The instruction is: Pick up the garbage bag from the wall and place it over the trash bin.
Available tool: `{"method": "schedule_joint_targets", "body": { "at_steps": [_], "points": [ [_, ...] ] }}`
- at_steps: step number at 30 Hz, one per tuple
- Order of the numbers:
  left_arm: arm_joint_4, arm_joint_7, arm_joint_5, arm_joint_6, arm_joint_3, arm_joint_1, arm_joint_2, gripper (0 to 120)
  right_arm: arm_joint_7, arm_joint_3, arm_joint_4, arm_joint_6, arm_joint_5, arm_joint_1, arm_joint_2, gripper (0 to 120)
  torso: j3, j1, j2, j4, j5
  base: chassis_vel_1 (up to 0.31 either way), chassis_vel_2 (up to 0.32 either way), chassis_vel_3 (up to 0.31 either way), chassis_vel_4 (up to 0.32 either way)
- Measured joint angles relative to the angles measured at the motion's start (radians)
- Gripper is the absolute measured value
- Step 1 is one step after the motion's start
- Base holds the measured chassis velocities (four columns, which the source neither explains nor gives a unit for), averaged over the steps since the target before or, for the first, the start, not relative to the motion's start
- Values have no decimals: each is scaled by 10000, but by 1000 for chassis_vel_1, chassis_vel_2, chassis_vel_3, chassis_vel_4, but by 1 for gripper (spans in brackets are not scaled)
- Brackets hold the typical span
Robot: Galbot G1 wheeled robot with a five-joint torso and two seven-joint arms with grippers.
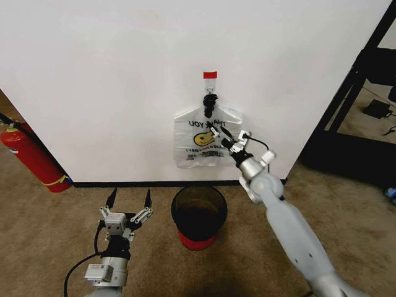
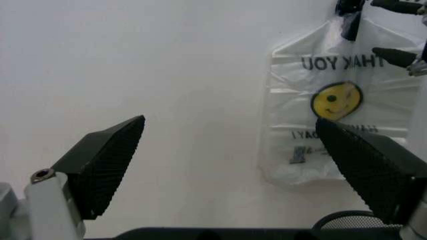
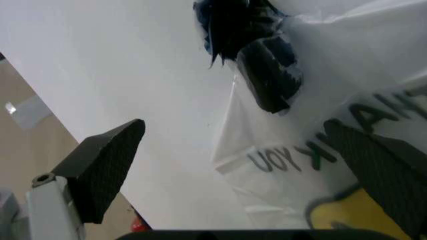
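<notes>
The garbage bag (image 1: 201,143), see-through with a yellow smiley face and black lettering, hangs flat on the white wall under a black tie (image 1: 209,106) and a red-taped hook (image 1: 210,75). My right gripper (image 1: 228,136) is raised to the bag's upper right part, open, with its fingertips close to the plastic. In the right wrist view the bag (image 3: 300,145) and the tie (image 3: 240,25) lie just beyond the spread fingers (image 3: 100,165). The trash bin (image 1: 198,213), black with a red base, stands on the carpet below the bag. My left gripper (image 1: 129,209) hovers low, left of the bin, open and pointing at the wall.
A red fire extinguisher (image 1: 31,156) leans at the wall's far left. A black frame (image 1: 356,80) stands right of the wall's end. Brown carpet surrounds the bin. The left wrist view shows the bag (image 2: 333,125) and the bin's rim (image 2: 340,220).
</notes>
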Motion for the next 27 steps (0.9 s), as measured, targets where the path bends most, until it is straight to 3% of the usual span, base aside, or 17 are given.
{"method": "schedule_joint_targets", "body": {
  "at_steps": [19,27],
  "points": [
    [-401,-9,-106,35,-235,-71,92,100,-568,107,-1412,-114,234,788,930,100,-1,-1,1,-1,-1,0,0,0,0],
    [-657,-1,-178,78,-176,45,6,100,-567,88,-1446,-114,289,1030,940,100,-2,-1,1,-1,-1,0,0,0,0]
  ]
}}
